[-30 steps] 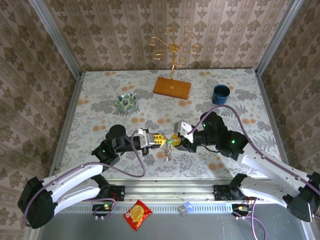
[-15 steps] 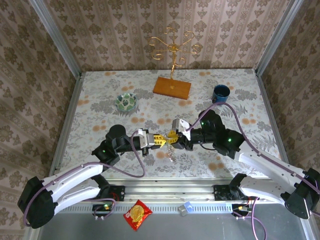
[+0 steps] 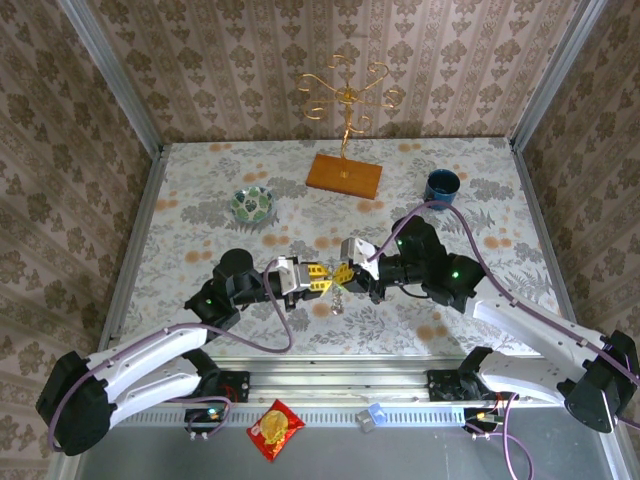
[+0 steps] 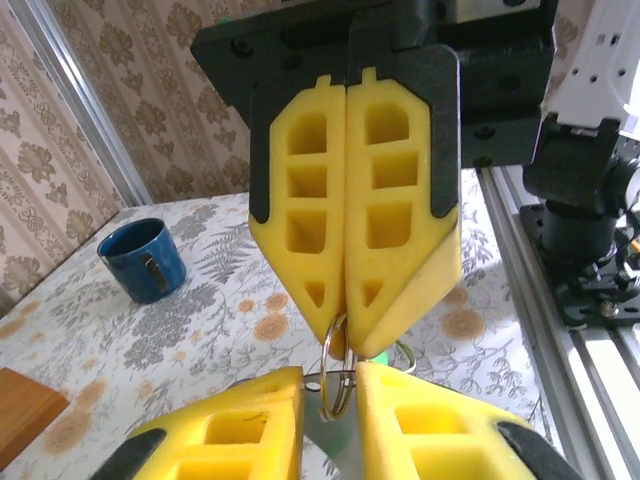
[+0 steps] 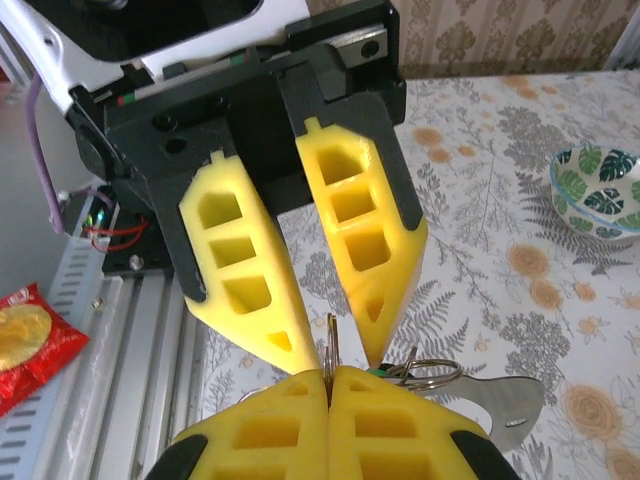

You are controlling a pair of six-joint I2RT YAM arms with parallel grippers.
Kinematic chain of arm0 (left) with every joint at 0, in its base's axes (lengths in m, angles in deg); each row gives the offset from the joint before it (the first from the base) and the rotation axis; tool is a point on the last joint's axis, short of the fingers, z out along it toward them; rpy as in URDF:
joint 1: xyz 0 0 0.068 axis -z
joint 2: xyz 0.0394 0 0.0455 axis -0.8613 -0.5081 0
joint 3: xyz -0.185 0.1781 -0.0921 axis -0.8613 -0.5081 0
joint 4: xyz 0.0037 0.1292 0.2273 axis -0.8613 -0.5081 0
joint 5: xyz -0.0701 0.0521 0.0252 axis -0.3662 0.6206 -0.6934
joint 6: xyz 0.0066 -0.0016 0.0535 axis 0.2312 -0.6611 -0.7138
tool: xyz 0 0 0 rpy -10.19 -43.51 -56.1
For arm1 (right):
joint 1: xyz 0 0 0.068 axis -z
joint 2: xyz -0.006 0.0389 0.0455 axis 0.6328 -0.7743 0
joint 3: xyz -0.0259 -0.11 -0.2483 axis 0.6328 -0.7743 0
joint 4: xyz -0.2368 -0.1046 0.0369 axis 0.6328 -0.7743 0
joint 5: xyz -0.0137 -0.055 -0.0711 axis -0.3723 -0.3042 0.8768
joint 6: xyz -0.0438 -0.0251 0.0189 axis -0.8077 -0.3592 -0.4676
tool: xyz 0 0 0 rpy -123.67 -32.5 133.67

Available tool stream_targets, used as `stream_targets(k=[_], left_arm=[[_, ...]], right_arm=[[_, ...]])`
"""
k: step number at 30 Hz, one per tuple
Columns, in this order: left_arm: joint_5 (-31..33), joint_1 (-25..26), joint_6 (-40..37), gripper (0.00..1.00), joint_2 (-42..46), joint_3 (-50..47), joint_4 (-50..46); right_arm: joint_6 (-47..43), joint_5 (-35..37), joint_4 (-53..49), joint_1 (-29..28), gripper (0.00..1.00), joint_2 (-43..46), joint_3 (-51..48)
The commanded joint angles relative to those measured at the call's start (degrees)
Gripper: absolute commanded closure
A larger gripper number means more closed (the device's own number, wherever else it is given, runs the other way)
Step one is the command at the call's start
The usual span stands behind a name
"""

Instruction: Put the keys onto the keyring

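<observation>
Yellow foam right pincer (image 4: pixel 345 335) clamps the thin round metal keyring (image 4: pixel 334 378); left pincer (image 5: pixel 340 358) stands slightly apart around it.

The keyring (image 4: pixel 328 385) is shining like thin, smooth metal, and the yellow fingers (image 4: pixel 395 200) of the right gripper (image 4: pixel 345 342) are looking matt and a bit foamy. The blue mug (image 4: pixel 143 260) is gleaming smooth and glossy. The red packet (image 3: pixel 275 428) is shining like crinkly plastic, and the stand (image 3: pixel 345 90) is glinting like gold metal on its smooth wooden base (image 3: pixel 344 175).
</observation>
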Motion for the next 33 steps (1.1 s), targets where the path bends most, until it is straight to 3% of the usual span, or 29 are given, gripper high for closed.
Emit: stream_targets(k=[1,10,18,22,24,26,27,33], left_arm=[[2.06,0.57,-3.45,0.79,1.05,3.84,-7.59],[0.96,0.78,-7.29,0.86,-2.16,9.31,-15.82],[0.78,0.86,-9.27,0.87,-3.70,11.20,-20.20],[-0.27,0.86,-9.58,1.00,-4.13,11.60,-20.31],[-0.38,0.84,-9.65,1.00,-4.21,11.64,-20.21],[-0.35,0.87,-9.48,1.00,-3.82,11.15,-18.97],[-0.38,0.87,-8.76,1.00,-3.47,10.59,-17.67],[-0.38,0.87,-3.54,1.00,-1.88,5.24,-5.10]], right_arm=[[-5.79,2.76,-7.10,-0.34,1.00,-0.85,4.55],[-12.93,8.00,-19.12,-3.47,1.00,-5.90,12.78],[-12.50,5.69,-17.81,-4.18,1.00,-6.53,14.30],[-11.53,4.59,-17.09,-4.44,1.00,-6.69,13.95],[-10.08,4.69,-14.19,-4.31,1.00,-5.98,12.96],[-7.61,5.03,-11.13,-3.50,0.79,-4.35,10.94],[-6.01,4.24,-9.37,-2.48,0.73,-3.22,9.48],[-1.38,3.56,-5.32,1.59,0.68,1.53,1.79]])
